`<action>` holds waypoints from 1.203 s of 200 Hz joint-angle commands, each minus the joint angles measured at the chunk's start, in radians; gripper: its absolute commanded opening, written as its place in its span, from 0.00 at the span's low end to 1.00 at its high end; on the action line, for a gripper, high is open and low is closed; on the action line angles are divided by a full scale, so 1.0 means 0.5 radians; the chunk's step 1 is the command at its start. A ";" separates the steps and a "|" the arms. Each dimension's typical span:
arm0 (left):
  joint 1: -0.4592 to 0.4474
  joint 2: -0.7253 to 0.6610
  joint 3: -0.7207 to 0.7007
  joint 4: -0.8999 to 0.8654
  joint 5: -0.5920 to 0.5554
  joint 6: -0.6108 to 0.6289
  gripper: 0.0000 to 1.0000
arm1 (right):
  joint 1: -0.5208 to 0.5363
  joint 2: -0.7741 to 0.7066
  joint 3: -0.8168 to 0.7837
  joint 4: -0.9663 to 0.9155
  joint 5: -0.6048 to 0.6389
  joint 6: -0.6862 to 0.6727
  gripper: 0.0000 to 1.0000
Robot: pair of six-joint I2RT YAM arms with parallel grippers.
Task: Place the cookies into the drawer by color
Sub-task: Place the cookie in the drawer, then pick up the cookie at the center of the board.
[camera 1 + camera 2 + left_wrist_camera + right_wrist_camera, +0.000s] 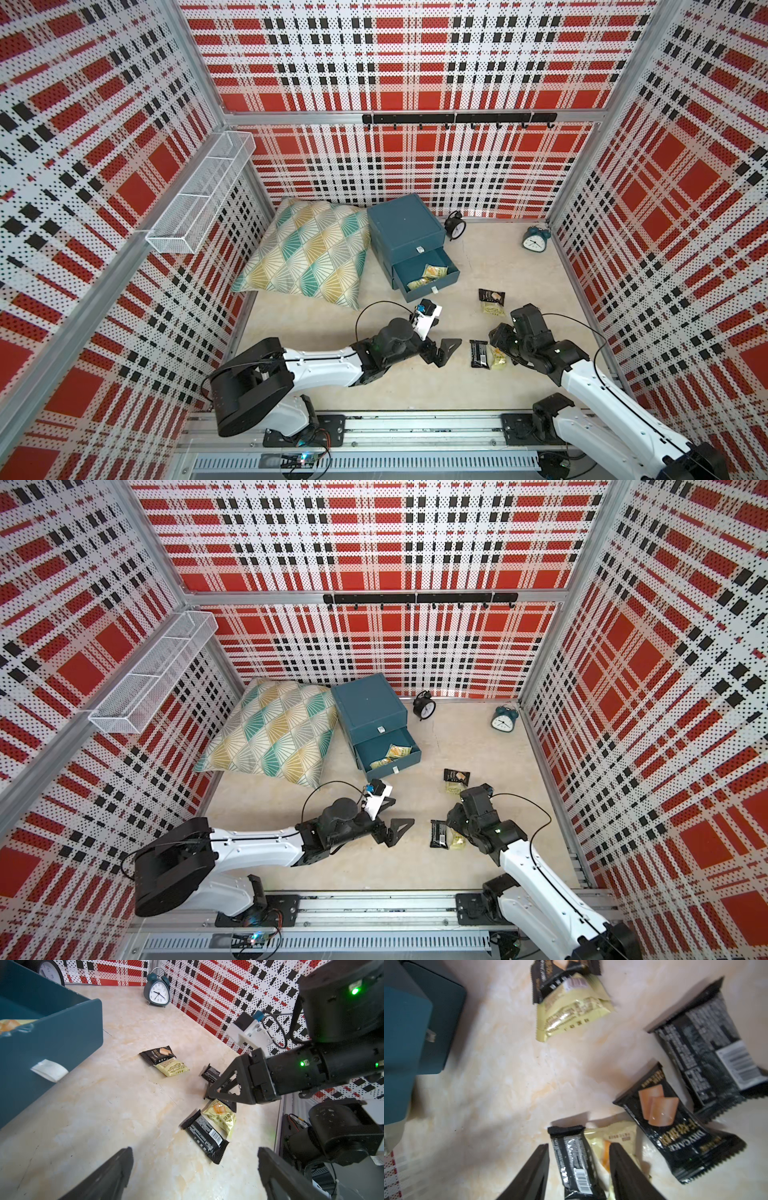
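Inspection, remote station. I find the drawer (405, 226) at the back of the table (374, 382), just beside a patterned pillow (307, 253). One pull-out tray (451, 274) stands open below a shut one, and pale yellow cookies (434, 272) lie inside it.

The other packets lie on the table in two groups in front of the cabinet. Nearer the open tray, a black packet (491, 296) overlaps a yellow packet (492, 308). Nearer the arms, a barcode packet (478, 354) lies flat, touching a second yellow packet (498, 359). In the right wrist view a face-up black packet (675, 1126) lies against that yellow one.

Left gripper (441, 352): jaws spread wide and holding nothing, well above the table beside the barcode packet.

Right gripper (579, 1145): positioned over the nearer group. Its jaws stand partly apart on either side of a narrow black packet (571, 1163) that lies flat between them. One finger is just beside the wrapper, while yellow wrapper shows through a gap on the other side. The jaws are not clamped on it.

A black alarm clock (455, 224) and a teal alarm clock (536, 239) stand near the back wall. A white wire basket (199, 195) hangs on the side wall.
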 commanded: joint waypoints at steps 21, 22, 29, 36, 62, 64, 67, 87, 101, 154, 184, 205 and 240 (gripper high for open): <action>-0.016 0.037 0.060 -0.032 0.027 0.034 0.99 | 0.041 0.058 -0.164 0.140 -0.024 0.126 0.50; -0.016 0.037 0.060 -0.032 0.028 0.035 0.99 | 0.041 0.063 -0.168 0.147 -0.026 0.127 0.50; -0.015 0.040 0.063 -0.033 0.028 0.035 0.99 | 0.050 0.104 -0.179 0.179 -0.033 0.133 0.48; -0.015 0.043 0.063 -0.036 0.027 0.035 0.99 | 0.064 0.147 -0.185 0.212 -0.037 0.133 0.46; -0.020 0.046 0.069 -0.042 0.014 0.038 0.99 | 0.162 0.292 -0.144 0.285 0.001 0.156 0.43; -0.018 0.046 0.069 -0.042 0.014 0.038 0.99 | 0.169 0.303 -0.138 0.287 0.003 0.157 0.43; -0.018 0.046 0.068 -0.043 0.015 0.038 0.99 | 0.180 0.316 -0.127 0.286 0.010 0.161 0.43; -0.019 0.040 0.064 -0.046 -0.004 0.038 1.00 | 0.247 0.379 -0.048 0.263 0.074 0.186 0.43; -0.014 0.028 0.060 -0.048 -0.017 0.038 1.00 | 0.269 0.375 0.003 0.222 0.108 0.177 0.43; 0.005 -0.024 0.030 -0.048 -0.042 0.011 1.00 | 0.275 0.223 0.114 -0.074 0.256 0.128 0.47; 0.012 -0.030 0.029 -0.048 -0.045 0.006 1.00 | 0.324 0.157 0.059 -0.166 0.222 0.173 0.46; 0.012 -0.027 0.029 -0.048 -0.037 0.005 1.00 | 0.399 0.060 0.016 -0.222 0.218 0.215 0.44; 0.010 -0.004 0.041 -0.048 -0.004 0.001 1.00 | 0.431 -0.011 -0.081 -0.148 0.111 0.211 0.34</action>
